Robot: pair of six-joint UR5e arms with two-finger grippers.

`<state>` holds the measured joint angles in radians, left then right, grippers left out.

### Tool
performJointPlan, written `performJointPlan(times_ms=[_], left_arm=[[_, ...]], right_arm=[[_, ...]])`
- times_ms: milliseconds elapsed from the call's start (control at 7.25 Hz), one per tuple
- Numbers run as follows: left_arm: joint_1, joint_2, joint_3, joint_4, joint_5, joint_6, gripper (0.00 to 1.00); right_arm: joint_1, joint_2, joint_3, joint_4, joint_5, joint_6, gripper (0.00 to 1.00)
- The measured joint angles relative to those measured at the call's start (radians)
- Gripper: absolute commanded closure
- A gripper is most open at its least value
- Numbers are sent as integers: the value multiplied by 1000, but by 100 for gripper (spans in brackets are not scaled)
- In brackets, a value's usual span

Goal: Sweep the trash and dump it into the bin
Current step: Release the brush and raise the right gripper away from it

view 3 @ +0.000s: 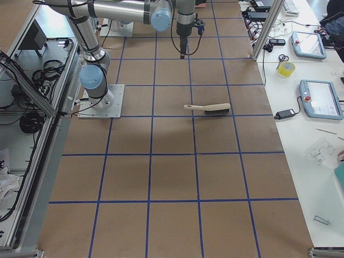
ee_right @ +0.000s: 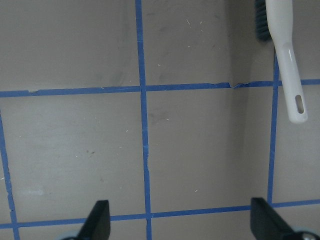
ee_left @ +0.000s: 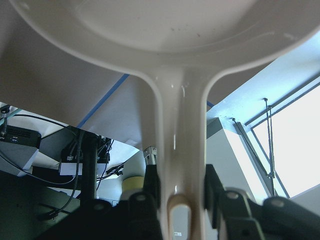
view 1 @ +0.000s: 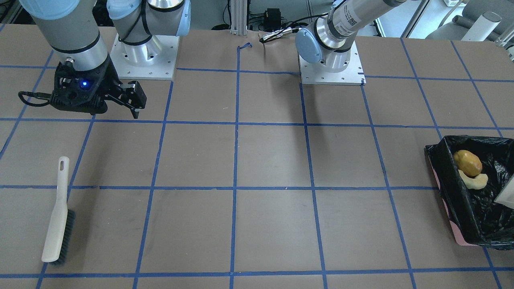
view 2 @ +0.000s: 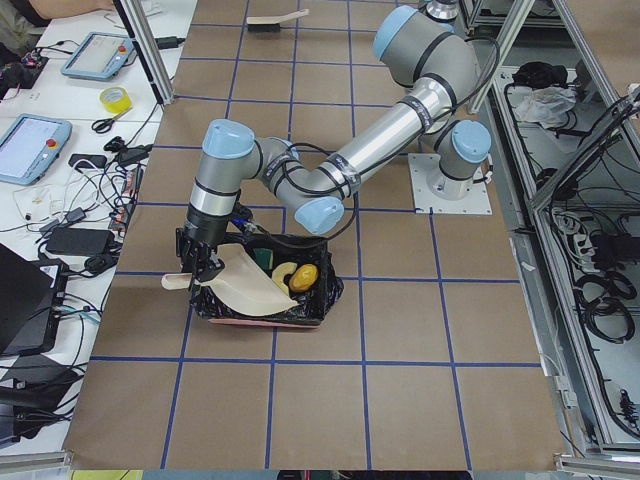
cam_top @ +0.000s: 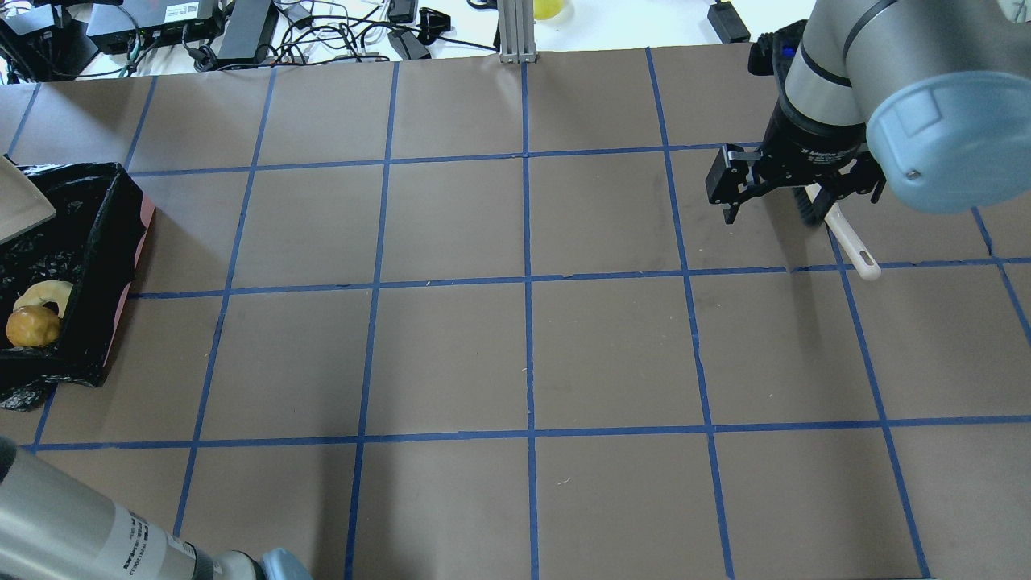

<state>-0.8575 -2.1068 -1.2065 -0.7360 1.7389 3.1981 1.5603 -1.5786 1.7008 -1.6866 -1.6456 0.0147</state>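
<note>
The bin (view 1: 435,154), pinkish with a black liner, stands at the table's end on my left side; it also shows in the overhead view (cam_top: 121,242). Inside lie the golden-brown potato lump (view 1: 468,162) and the tan curved bread piece (view 1: 476,181). The yellow sponge wedge is not clearly visible. My left gripper (ee_left: 182,200) is shut on the handle of the beige dustpan (view 2: 250,285), which is tilted over the bin. My right gripper (view 1: 132,100) is open and empty above the table, beside the brush's handle (cam_top: 854,246).
A white brush with dark bristles (view 1: 56,216) lies flat on the table on my right side, its handle toward the robot. Blue tape lines grid the brown tabletop. Cables and devices lie past the far edge (cam_top: 242,32).
</note>
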Motion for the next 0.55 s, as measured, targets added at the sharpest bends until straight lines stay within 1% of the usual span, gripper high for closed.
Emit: performJointPlan(times_ms=[276, 552], left_arm=[[0, 9, 1, -9, -6, 1, 100], [0, 15, 16, -78, -33, -16, 100]], right_arm=[[2, -1, -4, -31, 1, -4, 0], [3, -2, -3, -63, -1, -9, 0]])
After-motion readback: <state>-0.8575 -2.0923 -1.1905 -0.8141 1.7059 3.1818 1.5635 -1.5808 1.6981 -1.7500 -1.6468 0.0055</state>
